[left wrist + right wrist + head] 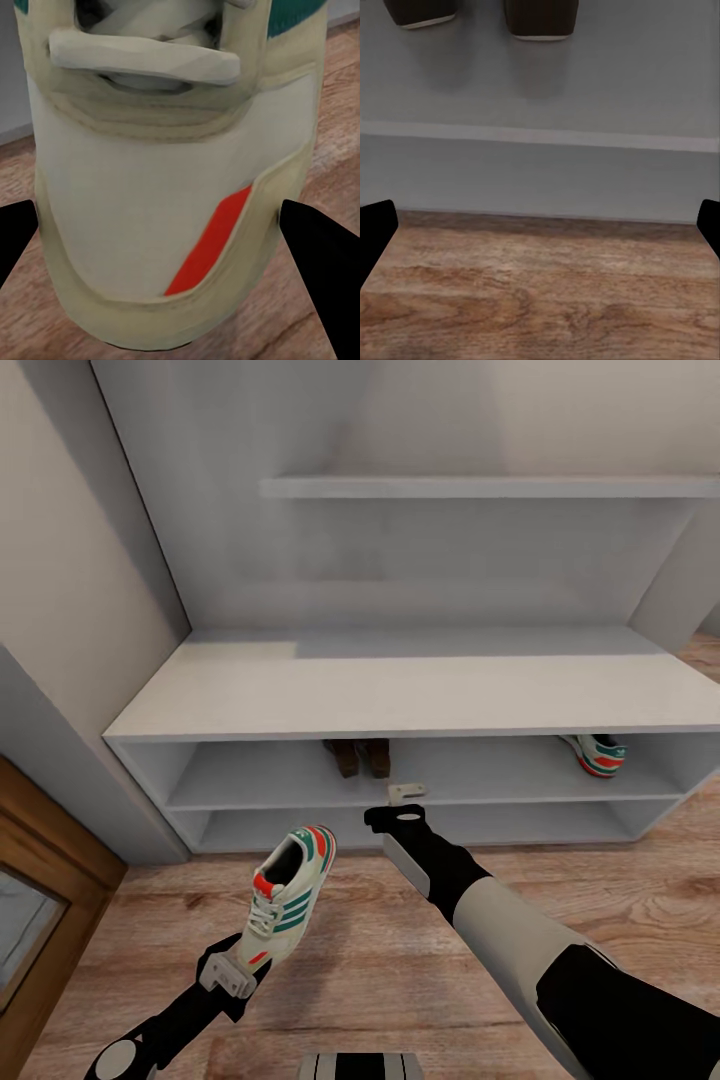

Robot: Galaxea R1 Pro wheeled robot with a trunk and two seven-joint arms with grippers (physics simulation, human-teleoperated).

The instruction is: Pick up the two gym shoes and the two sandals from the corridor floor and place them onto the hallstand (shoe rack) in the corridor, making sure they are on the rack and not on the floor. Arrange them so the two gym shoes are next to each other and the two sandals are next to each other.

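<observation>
One gym shoe (285, 895) held in left gripper (232, 972), lifted above corridor floor (400, 960). Right gripper (405, 803) open, empty, before hallstand (400, 690); sandals (361, 757) on upper shelf.

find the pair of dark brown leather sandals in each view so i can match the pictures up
Head view: the pair of dark brown leather sandals sits side by side on the upper shelf of the light-grey hallstand, centre, just beyond the right gripper.
Left wrist view: no sandals here; the white gym shoe sits between the fingers.
Right wrist view: sandals at the top edge.
Shared landmark: the wood-grain floor.
</observation>
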